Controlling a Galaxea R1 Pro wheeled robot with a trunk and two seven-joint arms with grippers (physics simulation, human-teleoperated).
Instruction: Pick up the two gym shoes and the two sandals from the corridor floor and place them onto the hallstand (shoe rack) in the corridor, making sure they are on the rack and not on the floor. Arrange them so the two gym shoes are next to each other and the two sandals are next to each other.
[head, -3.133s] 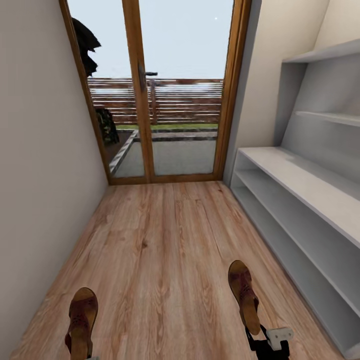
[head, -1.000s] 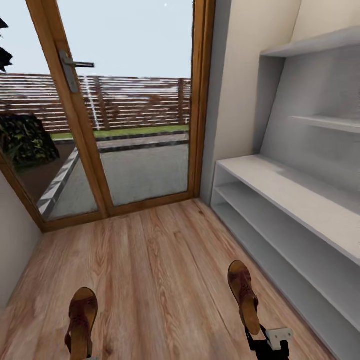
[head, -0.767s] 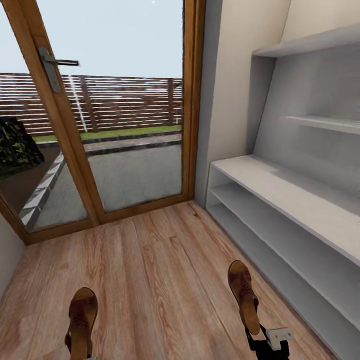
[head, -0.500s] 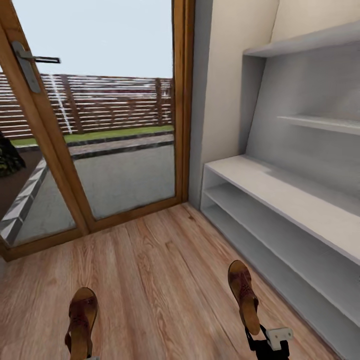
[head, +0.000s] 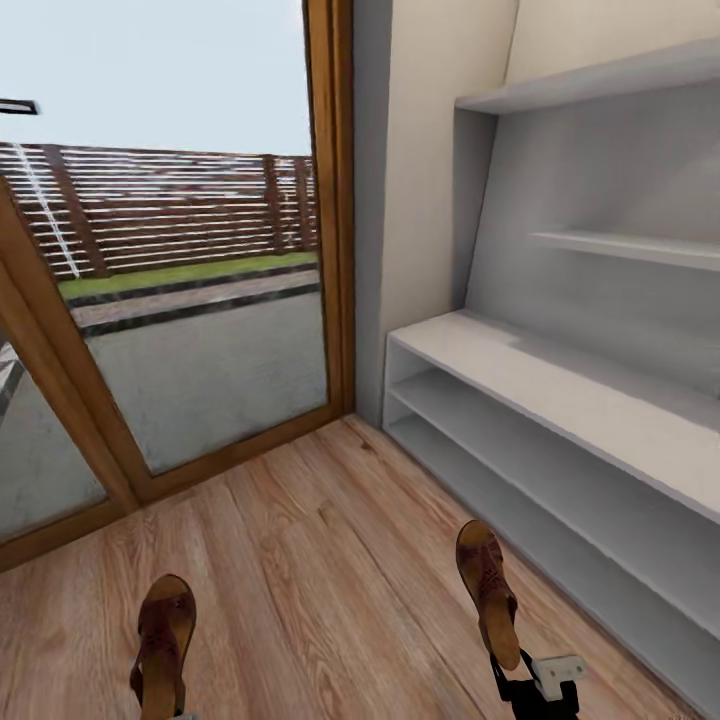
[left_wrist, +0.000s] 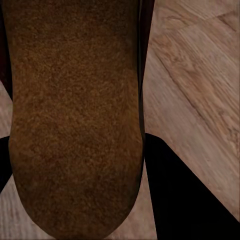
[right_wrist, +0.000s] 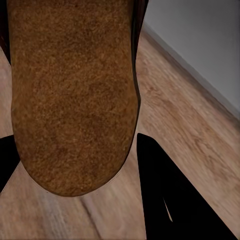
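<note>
1. Hallstand (head: 560, 400) – at 3 o'clock in the head view, shelves bare, standing on the corridor floor (head: 330, 560).
2. Left sandal (head: 163, 645) at 7 o'clock, gripped by the left gripper (head: 172, 715), above the floor.
3. Right sandal (head: 488, 592) at 5 o'clock – right gripper (head: 515, 680) clamps its heel.

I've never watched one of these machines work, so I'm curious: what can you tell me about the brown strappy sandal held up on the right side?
The dark brown strappy sandal has a woven, perforated-looking upper and a tan cork-like footbed. It is held by its heel end in the right gripper, toe pointing forward, above the light brown wood-plank floor. It hangs beside the light-grey shoe rack, not touching it.
</note>
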